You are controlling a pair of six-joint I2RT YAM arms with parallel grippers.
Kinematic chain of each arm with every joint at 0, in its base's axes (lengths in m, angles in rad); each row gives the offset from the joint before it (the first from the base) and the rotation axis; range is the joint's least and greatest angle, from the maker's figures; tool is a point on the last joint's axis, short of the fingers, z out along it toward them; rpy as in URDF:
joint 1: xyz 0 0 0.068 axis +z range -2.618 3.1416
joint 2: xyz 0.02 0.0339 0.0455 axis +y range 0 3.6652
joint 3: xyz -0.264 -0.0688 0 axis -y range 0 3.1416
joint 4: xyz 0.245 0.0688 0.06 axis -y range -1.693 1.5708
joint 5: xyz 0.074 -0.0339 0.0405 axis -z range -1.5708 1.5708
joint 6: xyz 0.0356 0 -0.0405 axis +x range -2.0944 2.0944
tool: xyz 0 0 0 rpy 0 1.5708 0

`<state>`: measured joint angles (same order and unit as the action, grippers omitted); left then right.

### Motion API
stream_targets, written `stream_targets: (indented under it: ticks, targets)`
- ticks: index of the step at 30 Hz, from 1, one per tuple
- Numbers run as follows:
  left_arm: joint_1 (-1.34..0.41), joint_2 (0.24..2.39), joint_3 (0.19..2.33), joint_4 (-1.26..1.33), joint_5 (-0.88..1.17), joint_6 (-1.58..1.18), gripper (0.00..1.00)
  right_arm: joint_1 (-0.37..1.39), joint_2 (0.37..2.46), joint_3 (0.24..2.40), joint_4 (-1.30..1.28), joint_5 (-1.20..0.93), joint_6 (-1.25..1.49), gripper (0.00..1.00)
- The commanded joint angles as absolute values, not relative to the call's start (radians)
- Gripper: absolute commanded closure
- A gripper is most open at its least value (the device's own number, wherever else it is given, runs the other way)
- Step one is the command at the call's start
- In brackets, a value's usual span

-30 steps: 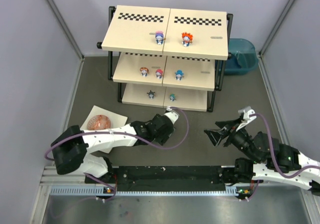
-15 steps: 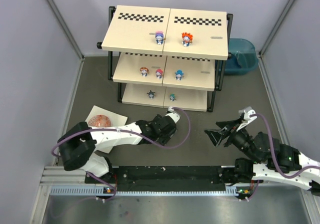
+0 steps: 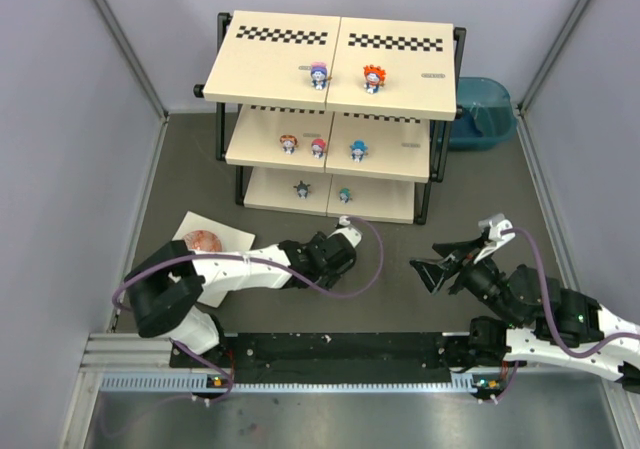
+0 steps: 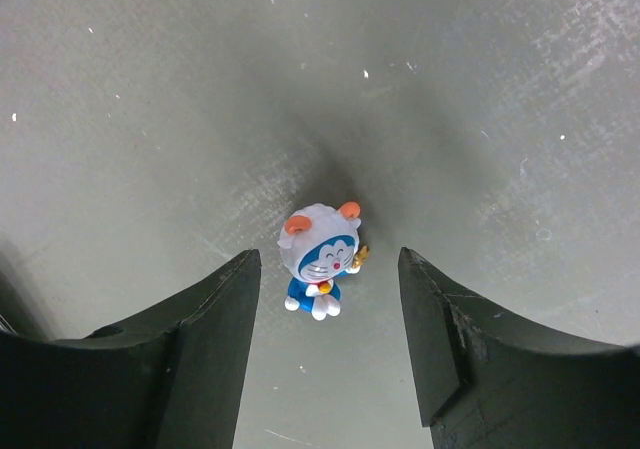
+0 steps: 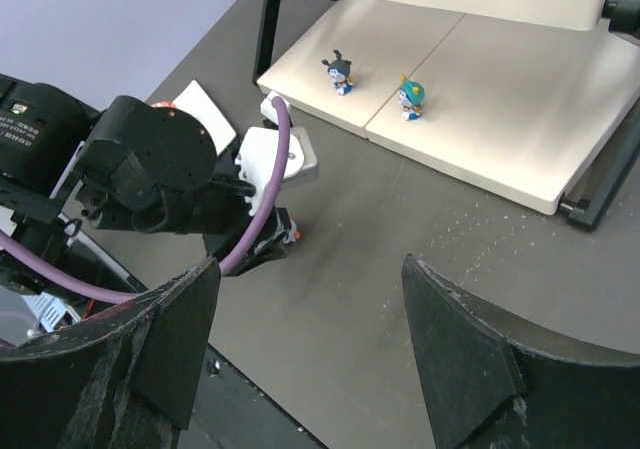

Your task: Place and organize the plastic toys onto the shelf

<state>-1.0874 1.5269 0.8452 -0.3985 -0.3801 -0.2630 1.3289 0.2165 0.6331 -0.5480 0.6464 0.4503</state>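
Observation:
A toy [image 4: 320,259] with a white head, orange ears and a blue body stands on the dark table. My left gripper [image 4: 328,261] is open and points down at it, one black finger on each side, neither touching. From above, the left wrist [image 3: 332,256] covers this toy. The right wrist view shows only a bit of its orange [image 5: 295,234]. The shelf [image 3: 290,64] holds two toys [image 3: 318,74] on its top tier, three [image 3: 318,148] on the middle tier and two [image 3: 344,195] on the bottom tier. My right gripper [image 3: 425,272] hovers open and empty at the table's right.
A round orange-pink disc [image 3: 203,241] lies on a white sheet beside the left arm. A blue tub [image 3: 482,112] stands right of the shelf. Grey walls close in both sides, and the arms' base rail [image 3: 340,349] runs along the near edge.
The left arm's elbow has swung right and toward the near edge, and its wrist has moved slightly down. The right arm and the shelved toys have not moved.

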Motion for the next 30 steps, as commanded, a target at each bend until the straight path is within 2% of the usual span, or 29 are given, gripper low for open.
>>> stream_targets:
  ticks: [1,30]
  targets:
    - [-1.089,1.54,0.881,-0.379,-0.396,-0.267,0.38,1.342,0.201,0.637,-0.541,0.667,0.457,0.26]
    - [-1.089,1.583,0.908,-0.373,-0.403,-0.258,0.46,1.342,0.198,0.643,-0.549,0.672,0.448,0.25]
